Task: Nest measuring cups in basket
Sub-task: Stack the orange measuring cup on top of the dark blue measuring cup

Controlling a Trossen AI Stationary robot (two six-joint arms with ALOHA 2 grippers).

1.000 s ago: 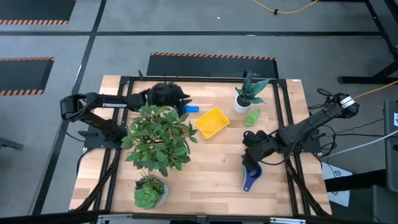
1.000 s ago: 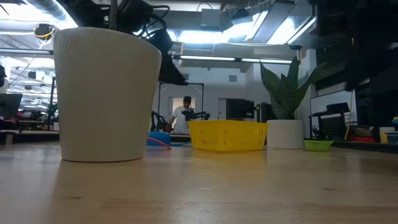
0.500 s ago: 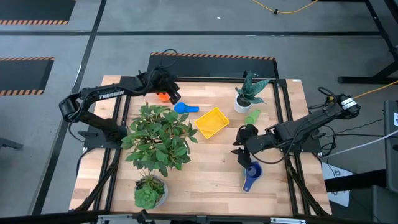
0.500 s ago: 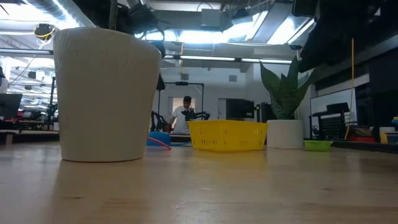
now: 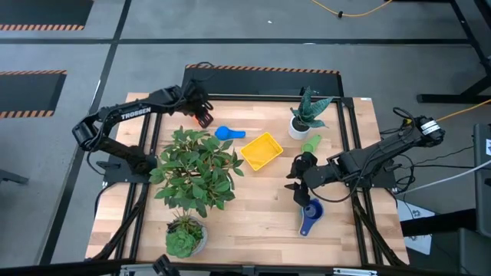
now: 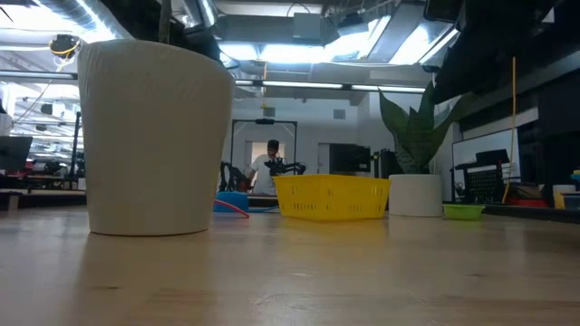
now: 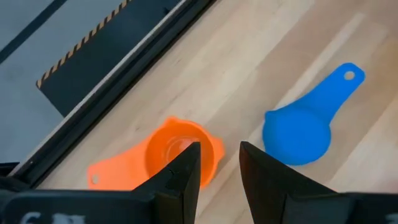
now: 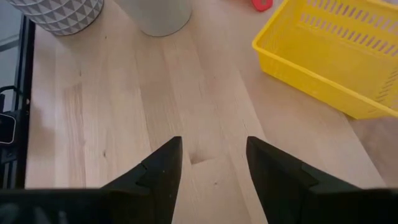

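The yellow basket (image 5: 261, 150) sits mid-table. An orange measuring cup (image 7: 180, 148) and a blue one (image 7: 297, 132) lie on the wood near the far left. My left gripper (image 7: 217, 165) hangs open above them; one finger shows in front of the orange cup and the gap lies between the two cups. A green cup (image 5: 311, 144) lies by the snake plant's pot. A dark blue cup (image 5: 308, 218) lies near the front right. My right gripper (image 5: 295, 182) stands open over bare wood just beyond it, with the basket (image 8: 329, 56) ahead.
A big leafy plant in a white pot (image 5: 196, 169) stands left of the basket, and its pot (image 6: 159, 136) fills the low view's left. A small succulent (image 5: 184, 238) stands at the front left and a snake plant (image 5: 305, 115) at the far right. Bare wood lies before the basket.
My left gripper has drawn back toward the table's far left corner and tipped, uncovering the orange and blue cups, which lie where they were. My right gripper has shifted a little toward the table's left and rolled, then kept still.
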